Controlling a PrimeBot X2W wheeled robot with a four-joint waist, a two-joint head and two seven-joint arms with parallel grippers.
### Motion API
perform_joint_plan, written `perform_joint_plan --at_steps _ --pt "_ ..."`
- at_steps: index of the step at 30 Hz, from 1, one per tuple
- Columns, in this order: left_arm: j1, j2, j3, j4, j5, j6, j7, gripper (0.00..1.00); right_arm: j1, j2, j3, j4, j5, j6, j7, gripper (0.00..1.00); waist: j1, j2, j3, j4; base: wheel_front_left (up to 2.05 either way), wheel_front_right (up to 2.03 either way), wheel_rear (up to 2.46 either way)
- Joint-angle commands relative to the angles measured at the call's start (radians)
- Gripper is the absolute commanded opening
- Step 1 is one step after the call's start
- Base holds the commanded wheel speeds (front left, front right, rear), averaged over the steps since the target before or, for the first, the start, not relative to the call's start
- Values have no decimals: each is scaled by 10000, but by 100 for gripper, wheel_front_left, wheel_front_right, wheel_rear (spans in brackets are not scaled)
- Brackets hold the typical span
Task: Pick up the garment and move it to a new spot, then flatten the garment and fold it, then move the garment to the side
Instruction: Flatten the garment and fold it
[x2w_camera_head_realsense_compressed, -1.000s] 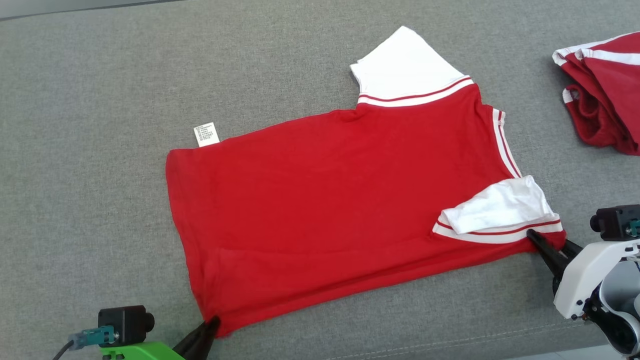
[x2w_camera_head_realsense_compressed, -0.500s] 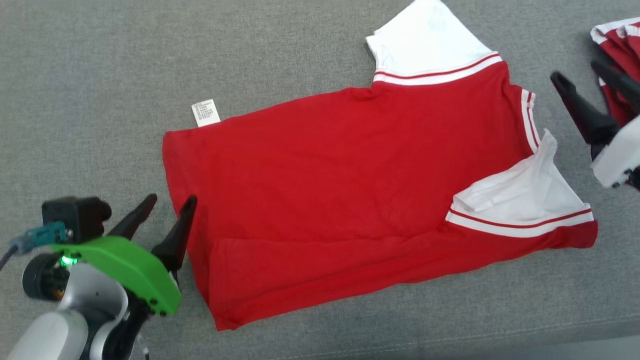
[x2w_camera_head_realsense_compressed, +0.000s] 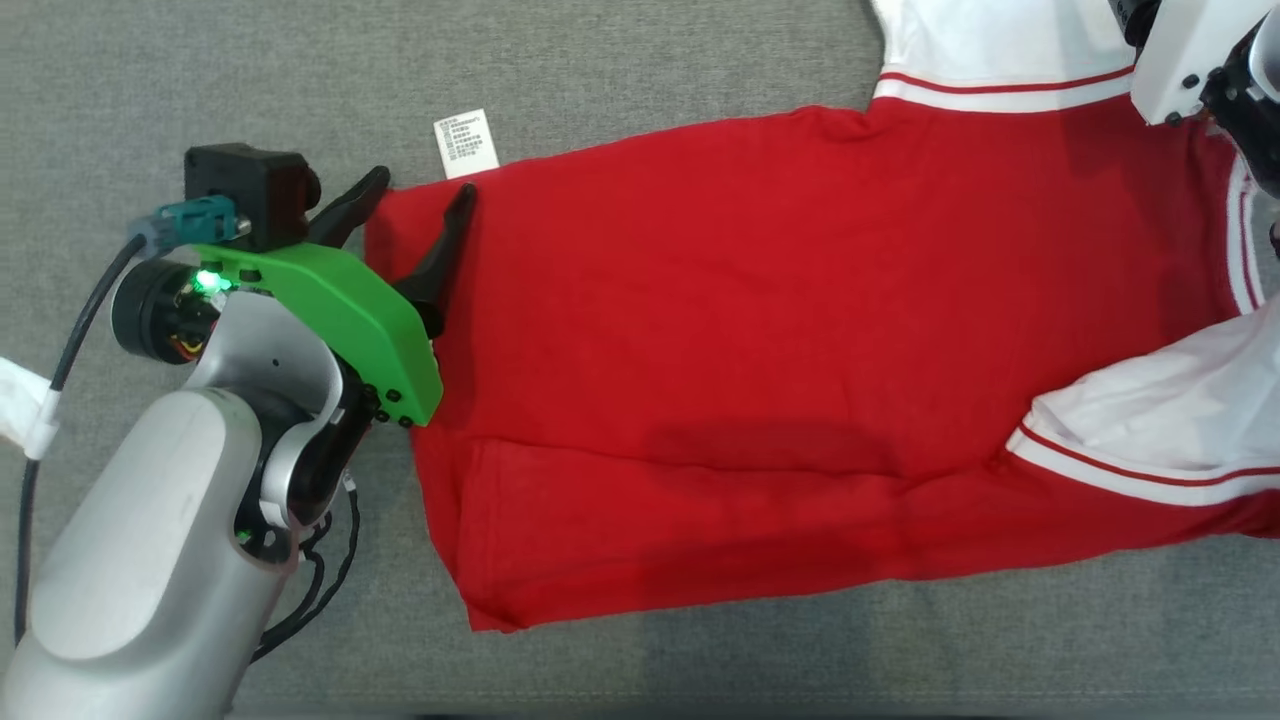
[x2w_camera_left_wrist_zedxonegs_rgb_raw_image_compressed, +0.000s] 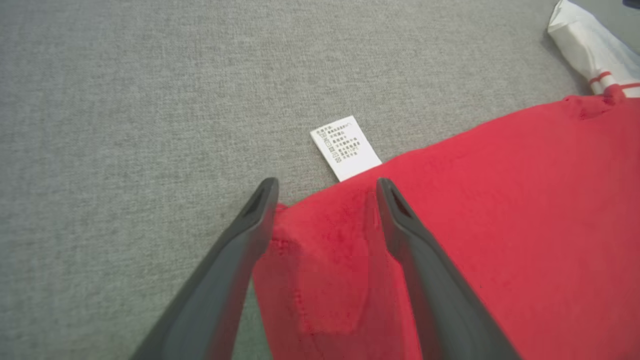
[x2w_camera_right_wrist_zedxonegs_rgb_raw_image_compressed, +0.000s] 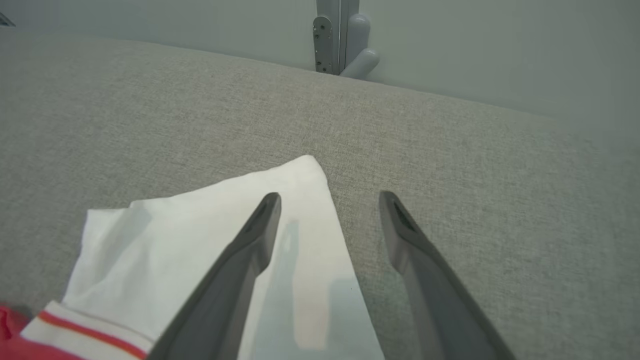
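Note:
The garment (x2w_camera_head_realsense_compressed: 750, 330), a red shirt with white sleeves and red-and-white trim, lies spread flat on the grey cloth surface. My left gripper (x2w_camera_head_realsense_compressed: 424, 183) is open over its far left corner, one finger on each side of that corner (x2w_camera_left_wrist_zedxonegs_rgb_raw_image_compressed: 325, 184), just short of the white care label (x2w_camera_left_wrist_zedxonegs_rgb_raw_image_compressed: 346, 147). Nothing is pinched between its fingers. My right gripper (x2w_camera_right_wrist_zedxonegs_rgb_raw_image_compressed: 329, 196) is open above the outer edge of the far white sleeve (x2w_camera_right_wrist_zedxonegs_rgb_raw_image_compressed: 200, 235), its left finger over the cloth and its right finger over bare surface. Its white wrist housing (x2w_camera_head_realsense_compressed: 1180, 50) shows at the top right.
The grey fabric surface (x2w_camera_head_realsense_compressed: 650, 60) stretches left of and beyond the shirt. A pale wall with a metal bracket (x2w_camera_right_wrist_zedxonegs_rgb_raw_image_compressed: 340, 45) stands past the far edge. The second white sleeve (x2w_camera_head_realsense_compressed: 1170, 410) lies folded onto the shirt's near right side.
Both grippers have let go of the shirt's near edge, opened, and moved to its far edge: left to the label corner, right to the far sleeve. The head camera has shifted too.

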Motion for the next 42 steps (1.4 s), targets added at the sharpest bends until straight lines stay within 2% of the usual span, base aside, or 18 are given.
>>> perform_joint_plan --at_steps 1,11,12,13,14,16,19,28,35,42 --pt "-186 -73 -47 77 30 -48 -14 100 -165 5 41 200 -92 -11 -129 100 -1 52 532 603 0 0 0" --pt "-210 -431 -422 716 -406 -447 279 100 -615 87 735 1770 -5 -9 -597 100 -1 52 631 751 0 0 0" --pt "-200 -415 -448 765 -436 -454 315 91 -624 102 765 1875 74 -9 -664 73 -1 52 600 722 0 0 0" --pt "-176 -374 -503 803 -476 -538 385 28 -636 159 787 1955 157 -9 -759 4 -1 52 565 676 0 0 0" --pt "-116 -354 -559 822 -550 -610 469 0 -630 215 881 1995 279 -7 -821 0 -1 52 521 627 0 0 0" --pt "15 -340 -658 735 -754 -810 628 0 -620 183 1035 2007 461 -6 -1027 0 -1 52 416 542 0 0 0" --pt "56 -150 -492 619 -868 -842 609 0 -665 62 1150 1966 722 -15 -1539 0 -1 52 214 398 0 0 0" --pt "243 321 44 210 -816 -596 197 0 -378 29 1151 1589 1626 -14 -3053 0 -1 52 -527 -171 0 0 0" --pt "1228 593 218 -639 -936 -367 -149 0 1162 -360 1219 488 2373 -14 -3856 0 -1 52 -1279 -665 0 0 0" --pt "2960 968 415 -1677 -982 168 -567 0 3698 -600 956 -1239 2876 -11 -4236 0 -1 52 -2129 -1157 0 0 0"
